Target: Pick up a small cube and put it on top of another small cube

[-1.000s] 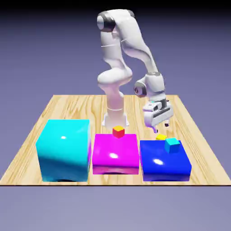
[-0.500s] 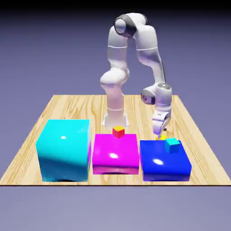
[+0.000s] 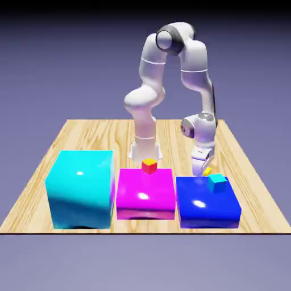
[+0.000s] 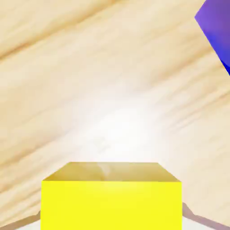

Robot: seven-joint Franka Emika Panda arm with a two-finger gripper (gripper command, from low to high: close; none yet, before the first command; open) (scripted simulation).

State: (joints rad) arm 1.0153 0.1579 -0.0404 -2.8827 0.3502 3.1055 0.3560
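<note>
Note the large cyan block (image 3: 82,187), magenta block (image 3: 145,193) and blue block (image 3: 207,202), ranged from the exterior view's left to right across the surface (image 3: 42,187). Note also the red cube (image 3: 149,166) at the magenta block's rear edge and the cyan cube (image 3: 216,182) atop the blue block, just in front and to the right of the claw (image 4: 111,220). Behind the blue block, see the yellow cube (image 4: 111,204) between the fingertips, clamped from both sides.
</note>
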